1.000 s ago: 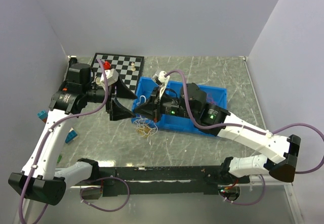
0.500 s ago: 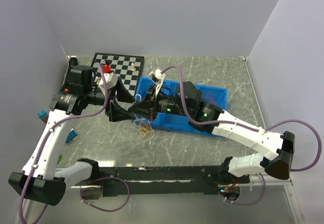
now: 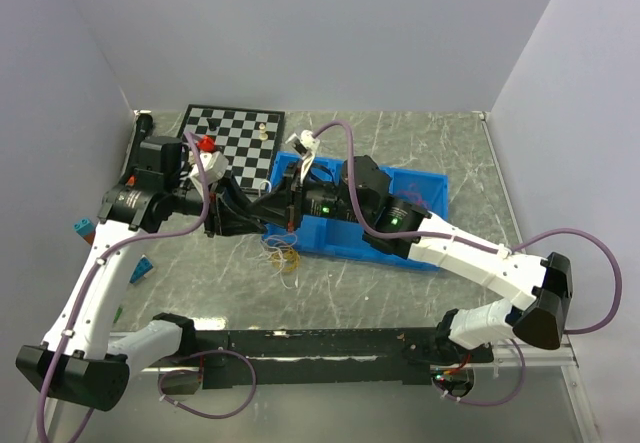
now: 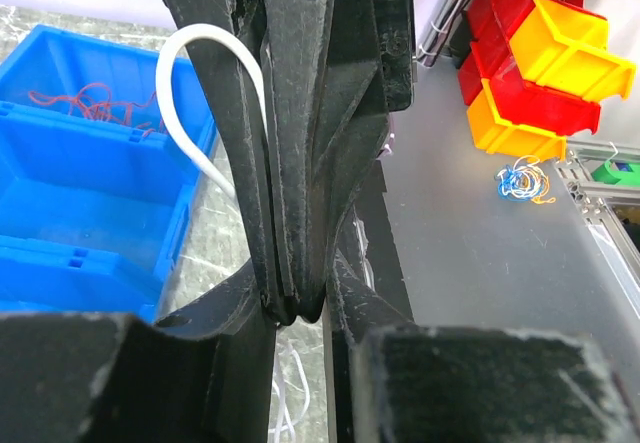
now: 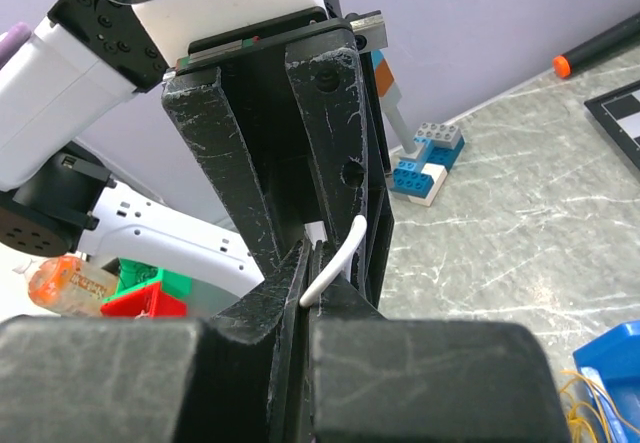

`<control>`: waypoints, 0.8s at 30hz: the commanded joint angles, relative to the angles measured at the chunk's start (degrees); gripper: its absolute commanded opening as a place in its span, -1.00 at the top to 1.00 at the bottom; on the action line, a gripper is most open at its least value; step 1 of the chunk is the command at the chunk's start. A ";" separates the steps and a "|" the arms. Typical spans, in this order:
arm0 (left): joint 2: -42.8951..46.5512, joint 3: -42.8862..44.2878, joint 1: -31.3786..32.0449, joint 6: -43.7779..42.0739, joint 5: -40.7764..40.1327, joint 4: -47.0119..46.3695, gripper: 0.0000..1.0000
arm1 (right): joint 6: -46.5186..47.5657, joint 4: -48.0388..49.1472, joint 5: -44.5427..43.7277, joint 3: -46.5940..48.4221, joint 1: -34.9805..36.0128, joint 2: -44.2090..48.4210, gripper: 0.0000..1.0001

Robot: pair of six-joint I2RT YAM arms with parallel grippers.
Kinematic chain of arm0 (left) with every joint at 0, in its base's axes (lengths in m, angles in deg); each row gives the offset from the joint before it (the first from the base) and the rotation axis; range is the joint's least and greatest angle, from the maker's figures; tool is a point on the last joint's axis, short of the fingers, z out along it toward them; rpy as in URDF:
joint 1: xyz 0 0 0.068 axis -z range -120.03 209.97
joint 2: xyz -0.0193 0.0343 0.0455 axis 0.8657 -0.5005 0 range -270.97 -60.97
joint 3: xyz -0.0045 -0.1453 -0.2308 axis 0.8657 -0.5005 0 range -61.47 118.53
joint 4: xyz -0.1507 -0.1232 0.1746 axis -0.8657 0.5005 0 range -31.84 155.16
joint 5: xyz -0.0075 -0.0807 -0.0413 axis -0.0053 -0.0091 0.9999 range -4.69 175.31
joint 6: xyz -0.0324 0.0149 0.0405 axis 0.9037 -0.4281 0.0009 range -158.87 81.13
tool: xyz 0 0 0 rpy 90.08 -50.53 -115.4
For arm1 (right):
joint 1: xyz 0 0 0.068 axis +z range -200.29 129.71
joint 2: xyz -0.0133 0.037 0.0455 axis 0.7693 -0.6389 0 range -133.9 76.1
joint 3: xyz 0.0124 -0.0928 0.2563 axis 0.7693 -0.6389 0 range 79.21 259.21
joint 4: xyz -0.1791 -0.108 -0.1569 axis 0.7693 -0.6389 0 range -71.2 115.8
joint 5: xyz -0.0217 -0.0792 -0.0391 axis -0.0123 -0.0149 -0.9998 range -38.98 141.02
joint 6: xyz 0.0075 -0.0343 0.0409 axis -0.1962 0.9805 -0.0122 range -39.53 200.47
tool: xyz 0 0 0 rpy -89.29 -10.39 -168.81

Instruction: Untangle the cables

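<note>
A small tangle of yellow and white cables (image 3: pixel 281 258) lies on the marble table just in front of the blue bin (image 3: pixel 420 188). My right gripper (image 3: pixel 262 210) is shut on a white cable (image 5: pixel 340 253) that curls out of its tips. In the left wrist view that white cable (image 4: pixel 190 73) loops up beside the right gripper (image 4: pixel 296 303). My left gripper (image 3: pixel 243 215) meets it tip to tip. Its jaws have narrowed round the right fingertips, with a thin gap on one side. Whether they pinch the cable is hidden. Red cables (image 4: pixel 85 98) lie in the bin.
A chessboard (image 3: pixel 235 133) with a few pieces sits at the back left. Toy brick blocks (image 5: pixel 425 158) and teal blocks (image 3: pixel 82 228) lie at the left side, an orange-tipped marker (image 5: pixel 600 48) near the wall. Red and yellow bins (image 4: pixel 540 53) stand beyond the table's front.
The right arm has moved the white cable slightly leftward beside the left gripper. The left jaws have gone from wide open to narrow around the right fingertips.
</note>
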State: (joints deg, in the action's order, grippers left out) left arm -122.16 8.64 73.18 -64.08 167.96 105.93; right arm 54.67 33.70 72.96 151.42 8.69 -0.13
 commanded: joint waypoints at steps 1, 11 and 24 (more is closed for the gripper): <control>0.72 -1.46 0.23 -0.63 0.32 -2.24 0.98 | 0.05 4.14 0.22 1.98 0.79 2.13 1.00; 0.81 -1.03 0.15 13.33 -8.55 -13.04 0.99 | 2.95 -0.08 1.88 -5.74 -2.46 14.24 -0.49; 0.46 1.26 0.06 22.48 -11.89 -18.85 0.99 | 4.79 -4.38 -0.75 -18.41 -3.52 24.11 -0.59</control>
State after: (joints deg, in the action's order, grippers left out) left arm -122.25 7.81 73.18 -45.22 156.99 90.63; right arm 57.84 30.42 73.72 133.82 5.46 24.85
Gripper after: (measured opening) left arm 0.025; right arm 0.787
